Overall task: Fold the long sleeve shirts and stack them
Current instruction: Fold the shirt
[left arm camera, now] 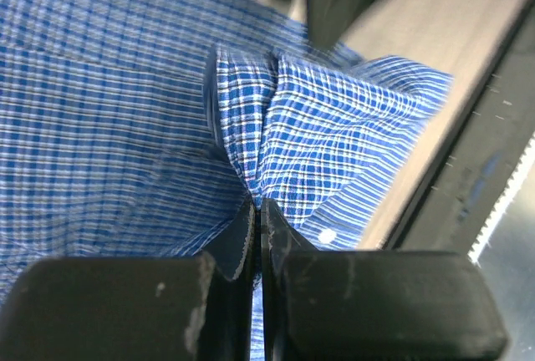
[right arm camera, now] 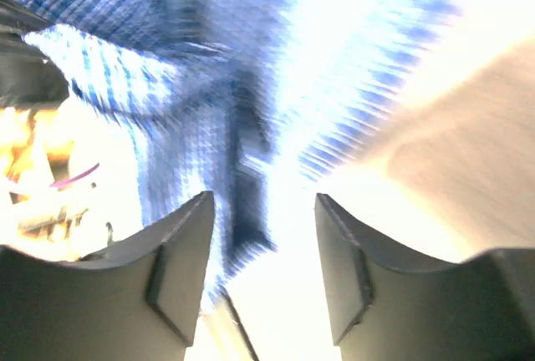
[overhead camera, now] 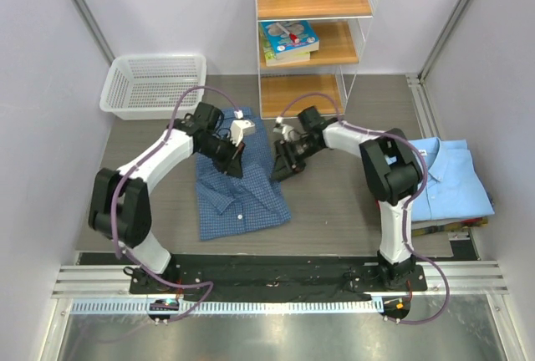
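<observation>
The dark blue checked shirt (overhead camera: pixel 240 190) lies partly folded on the grey table, between the two arms. My left gripper (overhead camera: pixel 235 158) sits over its upper part and is shut on a pinched fold of the checked cloth (left arm camera: pixel 276 127), which rises from the fingertips (left arm camera: pixel 242 227). At the shirt's upper right edge, my right gripper (overhead camera: pixel 281 166) stands open. The right wrist view is blurred and overexposed: it shows checked cloth (right arm camera: pixel 192 85) beyond the spread fingers (right arm camera: pixel 188 252), with nothing gripped. The light blue shirt (overhead camera: pixel 451 179) lies folded at the right side of the table.
A white mesh basket (overhead camera: pixel 155 85) stands at the back left. A wooden shelf unit (overhead camera: pixel 313 39) with books and bottles stands at the back centre. Something flat with coloured edges (overhead camera: pixel 458 227) shows under the light blue shirt. A black rail (overhead camera: pixel 276 273) runs along the near edge.
</observation>
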Motion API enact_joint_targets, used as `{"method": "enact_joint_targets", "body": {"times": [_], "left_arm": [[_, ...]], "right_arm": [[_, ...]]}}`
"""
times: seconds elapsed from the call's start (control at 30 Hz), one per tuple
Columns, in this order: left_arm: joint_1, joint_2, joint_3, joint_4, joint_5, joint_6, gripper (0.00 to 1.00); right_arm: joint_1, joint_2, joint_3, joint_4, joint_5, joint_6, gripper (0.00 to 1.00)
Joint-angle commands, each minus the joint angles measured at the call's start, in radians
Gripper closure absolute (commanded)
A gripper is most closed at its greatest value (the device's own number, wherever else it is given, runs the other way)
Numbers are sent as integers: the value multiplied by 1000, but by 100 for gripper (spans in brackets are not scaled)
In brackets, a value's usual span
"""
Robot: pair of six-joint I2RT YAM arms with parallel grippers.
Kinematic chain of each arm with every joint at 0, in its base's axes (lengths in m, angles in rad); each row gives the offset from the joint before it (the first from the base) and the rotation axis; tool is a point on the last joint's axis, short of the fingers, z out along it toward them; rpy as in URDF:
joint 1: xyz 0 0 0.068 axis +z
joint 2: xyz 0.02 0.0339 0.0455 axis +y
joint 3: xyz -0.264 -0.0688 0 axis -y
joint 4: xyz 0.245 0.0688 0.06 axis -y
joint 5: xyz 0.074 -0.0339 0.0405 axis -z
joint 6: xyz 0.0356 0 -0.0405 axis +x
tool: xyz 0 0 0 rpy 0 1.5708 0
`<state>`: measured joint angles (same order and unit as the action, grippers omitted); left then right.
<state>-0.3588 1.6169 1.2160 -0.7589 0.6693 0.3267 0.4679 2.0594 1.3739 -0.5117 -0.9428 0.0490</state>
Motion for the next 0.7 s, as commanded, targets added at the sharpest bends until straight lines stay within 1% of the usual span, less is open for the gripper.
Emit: {"method": "enact_joint_targets", "body": {"times": [0.0,0.03,0.1,0.13,0.17,0.2,0.23,0.27,0.3,0.33,0.37,0.4,0.43,0.5,0.53,0.57,0.6,0.67], "left_arm": [[4,72,83,49,-71,-31,100],[4,87,91,59,-103,-40,100],[4,142,114,61,-134,-66,100],[4,159,140,55,-143,-72,99],[7,173,151,44,-155,-87,94],[12,182,157,37,-155,-92,85],[20,182,178,27,-143,-94,69],[32,173,185,-5,-84,-95,61],[75,161,186,-13,-67,-98,56],[98,115,182,-23,-48,-98,50],[130,94,168,-40,-21,-91,47],[180,72,157,-99,7,-46,44],[204,55,154,-147,10,-7,41],[231,22,131,-256,13,96,37],[247,9,111,-319,-6,165,34],[250,-27,87,-335,-17,185,33],[250,-46,30,-335,-40,195,33],[251,-84,-24,-284,-98,198,31]], "right_arm": [[-118,-100,71,-201,134,-153,39],[-129,-113,68,-217,134,-147,30],[-130,-151,50,-215,95,-112,27],[-129,-162,39,-183,78,-74,21],[-123,-171,18,-159,61,-52,17],[-109,-183,10,-115,46,18,11],[-95,-189,7,-105,53,28,10],[-84,-189,4,-97,58,32,10],[-66,-191,4,-91,65,34,10],[-58,-191,1,-80,90,31,10],[-52,-189,-2,-77,99,20,11],[-43,-189,-3,-74,113,9,11],[-32,-185,-3,-70,133,-17,11],[-20,-171,8,-70,168,-37,11],[-8,-160,19,-74,176,-43,11],[-3,-138,45,-82,176,-44,11],[1,-130,57,-91,174,-67,11],[14,-110,86,-96,173,-69,11]]}}
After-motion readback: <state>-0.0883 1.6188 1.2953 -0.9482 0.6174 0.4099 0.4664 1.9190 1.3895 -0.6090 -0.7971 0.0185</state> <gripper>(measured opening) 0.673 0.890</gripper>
